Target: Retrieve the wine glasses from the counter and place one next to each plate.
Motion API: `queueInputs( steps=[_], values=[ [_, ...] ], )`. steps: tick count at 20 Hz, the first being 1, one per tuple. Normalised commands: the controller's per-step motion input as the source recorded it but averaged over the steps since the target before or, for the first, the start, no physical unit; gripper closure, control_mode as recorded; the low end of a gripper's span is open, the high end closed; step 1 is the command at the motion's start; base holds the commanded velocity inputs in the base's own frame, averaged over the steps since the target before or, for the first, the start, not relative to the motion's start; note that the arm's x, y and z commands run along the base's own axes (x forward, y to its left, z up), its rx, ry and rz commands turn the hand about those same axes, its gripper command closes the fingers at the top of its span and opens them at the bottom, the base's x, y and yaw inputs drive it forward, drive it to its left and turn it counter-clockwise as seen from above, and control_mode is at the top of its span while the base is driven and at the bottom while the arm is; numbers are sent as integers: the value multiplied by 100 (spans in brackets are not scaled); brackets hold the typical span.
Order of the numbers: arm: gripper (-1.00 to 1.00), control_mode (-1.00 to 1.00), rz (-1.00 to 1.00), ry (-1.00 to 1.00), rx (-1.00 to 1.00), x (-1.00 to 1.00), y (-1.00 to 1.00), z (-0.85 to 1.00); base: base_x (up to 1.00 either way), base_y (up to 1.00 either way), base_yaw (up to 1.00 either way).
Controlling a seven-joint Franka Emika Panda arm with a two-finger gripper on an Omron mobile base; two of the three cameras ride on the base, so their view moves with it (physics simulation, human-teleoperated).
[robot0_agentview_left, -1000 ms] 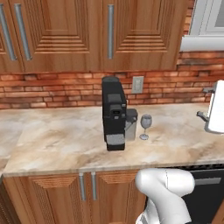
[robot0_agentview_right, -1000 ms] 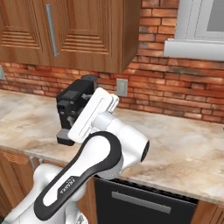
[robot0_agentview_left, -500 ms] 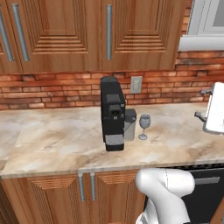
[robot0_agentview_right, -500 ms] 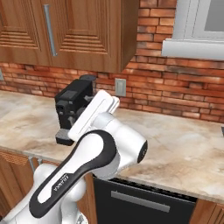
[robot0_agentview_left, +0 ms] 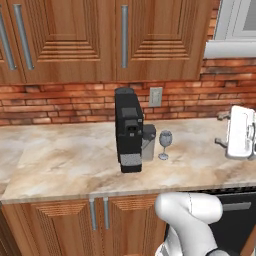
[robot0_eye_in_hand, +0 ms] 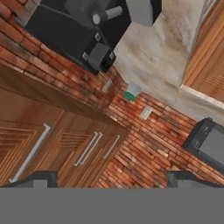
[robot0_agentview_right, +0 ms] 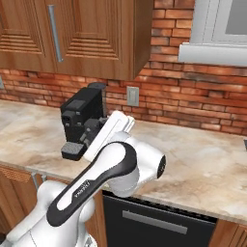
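One wine glass (robot0_agentview_left: 165, 143) stands upright on the beige marbled counter (robot0_agentview_left: 70, 160), just right of the black coffee machine (robot0_agentview_left: 128, 131). My gripper (robot0_agentview_left: 220, 129) hovers over the counter's right end, well to the right of the glass and apart from it, fingers pointing left. In the hand view its two dark fingertips (robot0_eye_in_hand: 43, 177) stand far apart around the gripper (robot0_eye_in_hand: 113, 178), which is open and holds nothing. From the right base view my white arm covers the spot where the glass stands. The plates are out of view.
The coffee machine (robot0_agentview_right: 79, 120) and its clear tank (robot0_agentview_left: 149, 142) sit close beside the glass. Wooden wall cabinets (robot0_agentview_left: 125, 40) hang above, with a brick wall and outlet (robot0_agentview_left: 155, 96) behind. A black dishwasher front (robot0_agentview_right: 154, 222) lies under the counter. Bare counter (robot0_agentview_right: 202, 159) stretches to the right.
My hand has drifted slightly down and left over the counter's right end. The glass and the coffee machine have not moved.
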Motion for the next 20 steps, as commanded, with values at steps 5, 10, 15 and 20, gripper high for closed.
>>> queueInputs(
  steps=[5,10,15,20],
  values=[
    [-100,-100,15,22,-5,50,-3,-48,0,0,0],
    [-100,-100,11,29,-3,57,-2,-48,0,0,0],
    [-100,-100,15,31,0,39,-5,-53,0,0,0],
    [-100,-100,9,17,-5,32,0,-50,0,0,0]
  ],
)
